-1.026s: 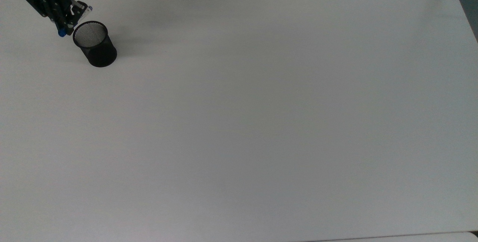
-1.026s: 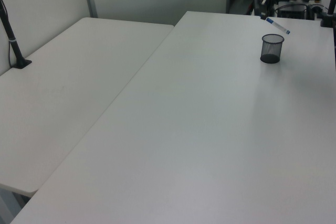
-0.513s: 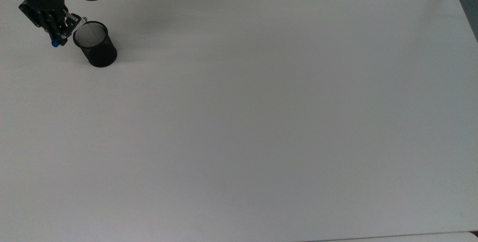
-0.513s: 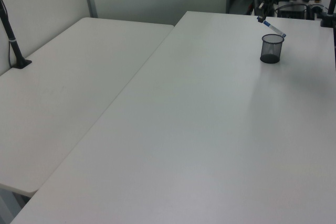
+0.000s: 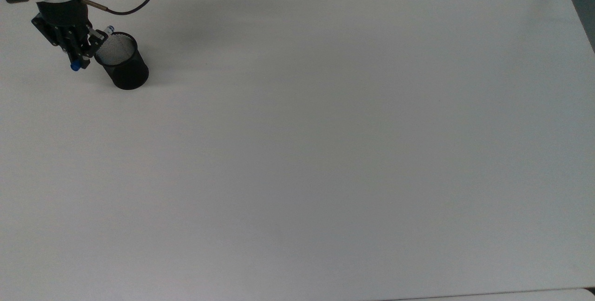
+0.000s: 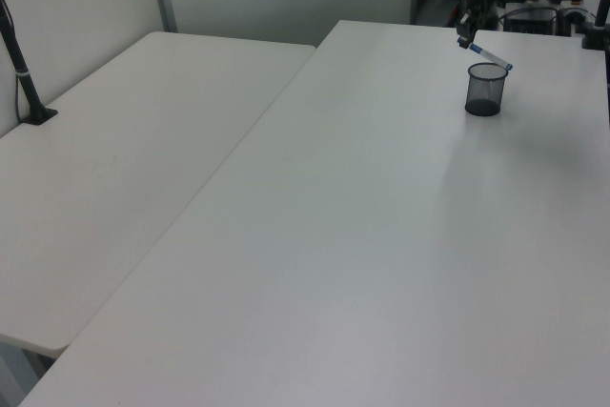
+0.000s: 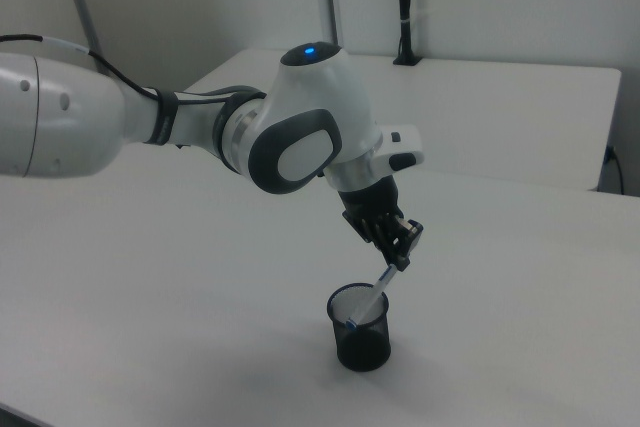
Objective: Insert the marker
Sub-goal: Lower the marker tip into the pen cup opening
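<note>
Mesh cup (image 5: 122,61) shifted, marker (image 7: 372,293) tip at its rim, end effector (image 7: 398,249) clamped.

Marker (image 7: 373,296) tip at cup (image 7: 361,339) rim

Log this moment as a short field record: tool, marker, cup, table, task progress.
tool: black two-finger tool, shut on the marker, poised above the cup's rim
marker: slim white-barrelled marker with blue end tip, tilted, lower end at the cup's rim
cup: black mesh cylindrical cup, upright, near the top view's upper left corner
table: white flat tabletop
task progress: insertion not yet made, marker not yet released
</note>
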`<state>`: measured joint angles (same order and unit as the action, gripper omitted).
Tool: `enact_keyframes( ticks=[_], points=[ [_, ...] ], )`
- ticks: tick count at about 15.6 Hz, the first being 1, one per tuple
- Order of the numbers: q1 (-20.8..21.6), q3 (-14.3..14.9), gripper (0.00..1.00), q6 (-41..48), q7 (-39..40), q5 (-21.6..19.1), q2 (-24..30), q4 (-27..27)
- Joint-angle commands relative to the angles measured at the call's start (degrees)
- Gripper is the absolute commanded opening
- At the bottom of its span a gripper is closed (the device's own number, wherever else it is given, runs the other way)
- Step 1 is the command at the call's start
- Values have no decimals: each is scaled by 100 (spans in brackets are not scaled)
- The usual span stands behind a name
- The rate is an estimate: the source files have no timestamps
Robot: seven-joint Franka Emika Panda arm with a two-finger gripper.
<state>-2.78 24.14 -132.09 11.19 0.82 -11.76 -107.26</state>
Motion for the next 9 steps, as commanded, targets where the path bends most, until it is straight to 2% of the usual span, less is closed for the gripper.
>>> enact_keyframes(
  ticks=[1,4,7,9],
  points=[
    [67,47,0,-89,-30,-100,33,3],
    [40,47,0,620,304,-126,112,221],
    [-3,82,0,1018,515,-590,112,582],
    [-4,91,0,966,551,-697,86,592]
  ],
)
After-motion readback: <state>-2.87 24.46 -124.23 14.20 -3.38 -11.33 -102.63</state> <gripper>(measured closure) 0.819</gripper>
